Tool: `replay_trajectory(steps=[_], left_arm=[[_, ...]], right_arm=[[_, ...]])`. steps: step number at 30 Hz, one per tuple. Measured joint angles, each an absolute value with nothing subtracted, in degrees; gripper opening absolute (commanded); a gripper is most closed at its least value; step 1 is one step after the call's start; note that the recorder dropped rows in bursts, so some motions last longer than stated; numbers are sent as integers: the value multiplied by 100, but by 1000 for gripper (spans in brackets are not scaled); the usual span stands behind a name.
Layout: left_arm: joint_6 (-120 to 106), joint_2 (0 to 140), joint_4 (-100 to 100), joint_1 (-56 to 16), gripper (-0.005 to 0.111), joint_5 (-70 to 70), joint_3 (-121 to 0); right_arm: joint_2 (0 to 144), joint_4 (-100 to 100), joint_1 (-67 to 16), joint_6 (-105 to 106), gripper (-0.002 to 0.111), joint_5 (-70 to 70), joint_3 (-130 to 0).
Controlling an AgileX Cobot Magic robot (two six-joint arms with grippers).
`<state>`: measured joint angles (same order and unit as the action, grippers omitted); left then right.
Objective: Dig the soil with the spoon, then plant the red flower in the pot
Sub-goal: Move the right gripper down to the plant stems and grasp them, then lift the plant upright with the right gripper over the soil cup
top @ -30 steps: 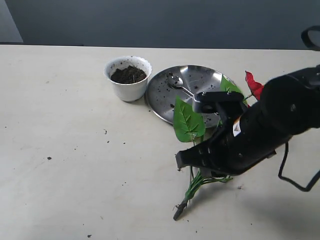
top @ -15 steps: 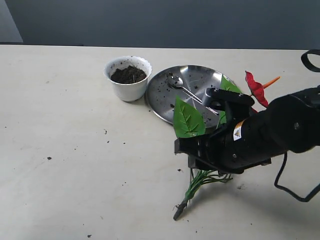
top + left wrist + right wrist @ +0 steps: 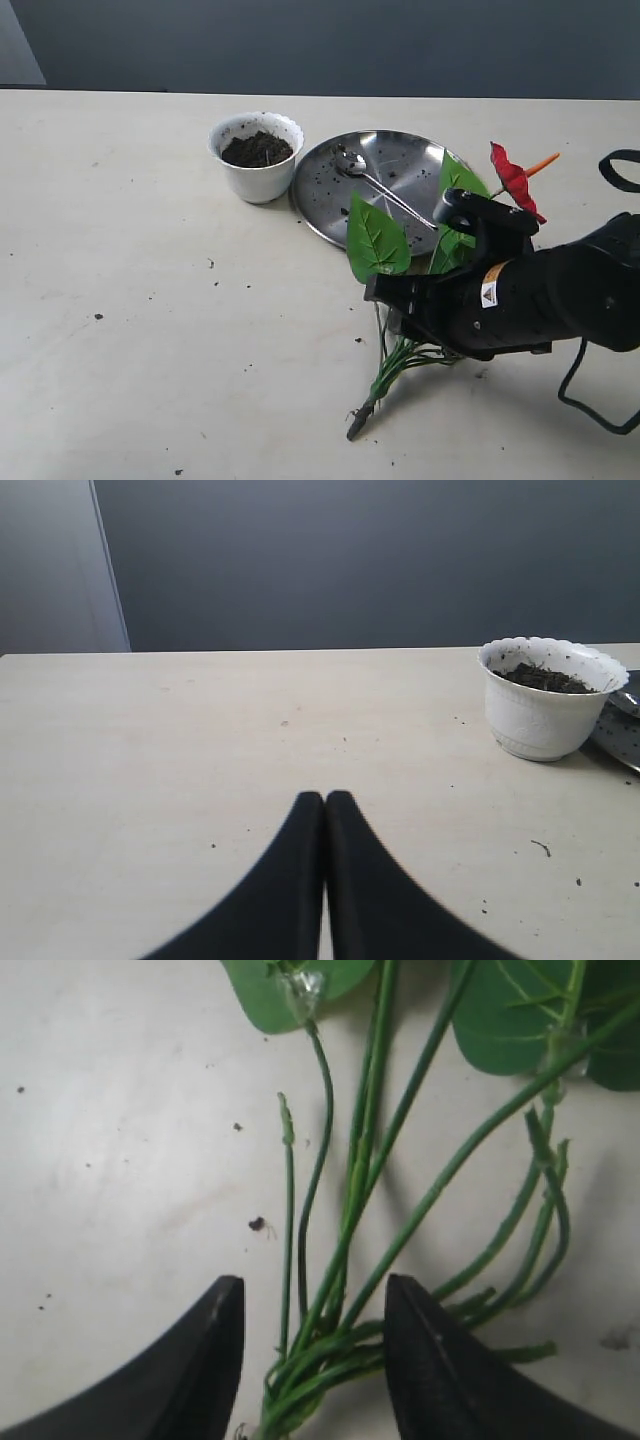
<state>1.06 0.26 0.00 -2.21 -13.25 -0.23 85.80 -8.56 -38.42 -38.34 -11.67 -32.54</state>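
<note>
The white scalloped pot [image 3: 257, 160] holds dark soil [image 3: 257, 149] at the back left. Beside it the silver spoon [image 3: 350, 162] lies on a round steel plate [image 3: 400, 158]. The red flower [image 3: 514, 178] lies on the table, its green leaves [image 3: 376, 238] toward the plate and its bundled stems [image 3: 392, 372] toward the front. My right gripper [image 3: 312, 1295] is open low over the table, its fingers above the stems [image 3: 350, 1210] near their base. My left gripper [image 3: 325, 798] is shut with nothing in it, far from the pot [image 3: 545, 715], and is out of the exterior view.
Loose soil crumbs [image 3: 98, 316] dot the beige table. The black right arm [image 3: 540, 295] covers part of the flower's leaves and stems. A plate edge [image 3: 622, 742] shows beside the pot in the left wrist view.
The right arm has dropped lower and shifted right, uncovering the spoon handle and plate. Its open fingers have come down above the flower stems. The flower, pot and spoon have not moved.
</note>
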Motion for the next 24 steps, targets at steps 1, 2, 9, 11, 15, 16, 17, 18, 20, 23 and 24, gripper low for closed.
replay_trajectory(steps=[1,2,9,11,15,16,17,18,20,23,24], left_arm=[[106,26,0,-221,1,-1325,-23],[106,26,0,-221,1,-1325,-23],[106,26,0,-221,1,-1325,-23],[106,26,0,-221,1,-1325,-23],[106,26,0,-221,1,-1325,-23],[106,26,0,-221,1,-1325,-23],[106,26,0,-221,1,-1325,-23],[106,26,0,-221,1,-1325,-23],[106,26,0,-221,1,-1325,-23],[106,26,0,-221,1,-1325,-23],[106,26,0,-221,1,-1325,-23]], right_arm=[[8580,-856,-3842,-3863,44,-1126,-3254],[8580,-856,-3842,-3876,44,-1105,-3254],[8804,-856,-3842,-4029,44,-956,-3254],[8985,-856,-3842,-4045,44,-842,-3254],[9195,-856,-3842,-4055,44,-605,-3254],[9221,-856,-3842,-4055,44,-551,-3254],[9251,-873,-3842,-4055,44,-510,-3254],[9299,-873,-3842,-4055,44,-473,-3254],[9402,-898,-3842,-4073,44,-433,-3254],[9542,-911,-3842,-4073,44,-483,-3254],[9553,-911,-3842,-4073,44,-494,-3254]])
